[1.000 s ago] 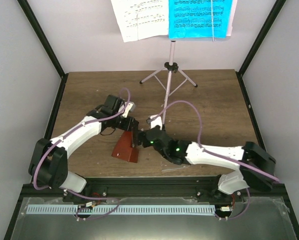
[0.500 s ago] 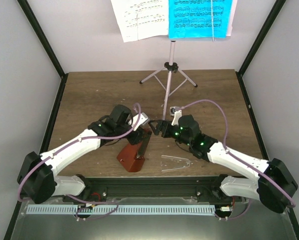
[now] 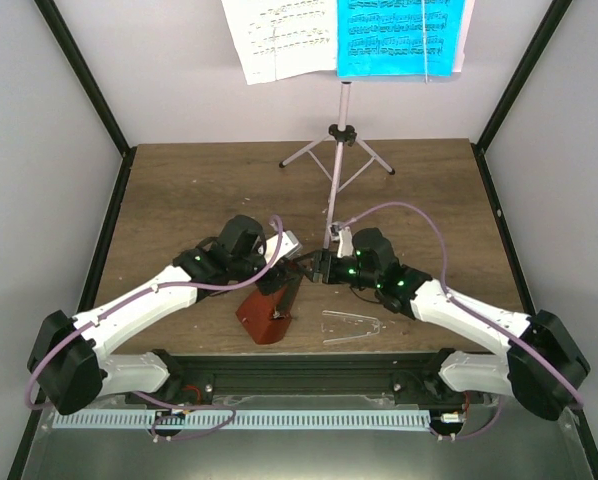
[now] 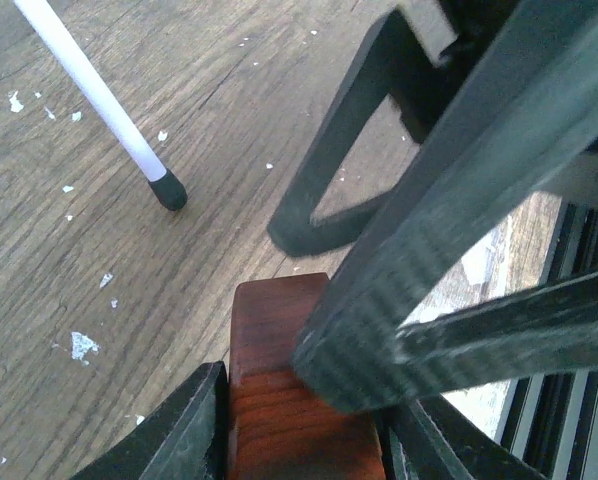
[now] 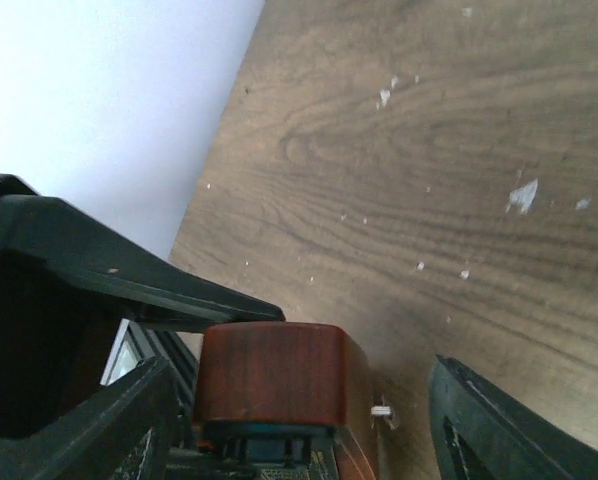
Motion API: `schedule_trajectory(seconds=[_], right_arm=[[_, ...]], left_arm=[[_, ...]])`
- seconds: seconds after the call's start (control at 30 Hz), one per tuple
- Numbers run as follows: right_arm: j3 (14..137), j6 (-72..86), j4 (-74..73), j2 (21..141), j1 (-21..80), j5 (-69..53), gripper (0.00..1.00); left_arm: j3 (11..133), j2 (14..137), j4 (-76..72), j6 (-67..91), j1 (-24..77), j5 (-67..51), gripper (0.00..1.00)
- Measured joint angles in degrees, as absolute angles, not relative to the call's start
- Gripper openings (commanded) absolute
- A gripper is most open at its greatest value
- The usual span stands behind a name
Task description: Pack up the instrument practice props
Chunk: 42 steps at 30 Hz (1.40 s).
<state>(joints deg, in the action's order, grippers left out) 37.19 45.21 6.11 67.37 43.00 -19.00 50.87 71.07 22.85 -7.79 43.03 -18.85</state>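
Top external view: the left gripper [image 3: 277,285] pinches the small brown metronome [image 3: 264,320] partway down its body, close to the near edge of the table [image 3: 179,190]. The right gripper [image 3: 317,268] reaches in from the right, and the right wrist view shows its jaws spread either side of the tapered top without touching it. The clear cover [image 3: 351,325] lies flat on the wood just right of the metronome, apart from it. At the far side the pale pink music stand [image 3: 345,110] stands on its tripod, with the white sheet [image 3: 279,35] and cyan sheet [image 3: 399,35] on its desk. The metronome looks stiff, compact and glossy, and likely to slide out of a grip on its sloped faces, so the broad lower part is the safer hold. The cover looks thin, light and easily cracked, best taken by an edge. The stand appears light and top-heavy, best held at the pole, and the sheets are flimsy.
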Motion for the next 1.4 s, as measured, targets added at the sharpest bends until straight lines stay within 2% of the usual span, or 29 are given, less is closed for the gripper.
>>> schedule_trajectory(seconds=[0.3, 0.5, 0.57, 0.63, 0.73, 0.8, 0.83, 0.97, 1.13, 1.4], right_arm=[[39.1, 44.7, 6.0, 72.4, 42.9, -24.9, 0.6], [39.7, 43.8, 7.0, 73.5, 42.9, -27.5, 0.41], [39.8, 43.8, 6.9, 73.6, 42.9, -27.6, 0.38], [39.8, 43.6, 6.9, 73.7, 42.9, -27.4, 0.37], [39.8, 43.4, 6.7, 73.5, 43.0, -26.8, 0.34], [39.8, 43.2, 5.7, 72.8, 43.3, -25.8, 0.32], [39.8, 42.9, 5.1, 72.2, 43.4, -25.2, 0.32], [39.8, 41.8, 1.7, 69.0, 43.8, -20.3, 0.3], [42.0, 39.5, -3.9, 66.4, 43.8, -12.0, 0.3], [49.1, 37.7, -14.2, 67.2, 47.3, 3.9, 0.3]], left_arm=[[50.8, 70.9, 23.4, -8.6, 43.9, -18.0, 0.18], [50.8, 70.6, 24.1, -9.2, 44.1, -18.0, 0.18], [50.7, 70.6, 24.3, -9.1, 44.2, -17.6, 0.22], [50.6, 70.6, 24.3, -9.2, 44.3, -17.3, 0.36], [50.6, 70.6, 24.2, -9.0, 44.4, -16.8, 0.64], [50.6, 70.5, 23.5, -8.8, 44.6, -16.6, 0.91], [50.5, 70.3, 23.3, -8.9, 44.6, -16.3, 0.98], [50.3, 68.1, 21.7, -8.6, 44.6, -15.6, 1.0], [46.5, 59.4, 16.9, -7.7, 44.6, -14.7, 1.0], [44.5, 52.3, 12.0, -5.0, 41.6, -5.3, 1.0]])
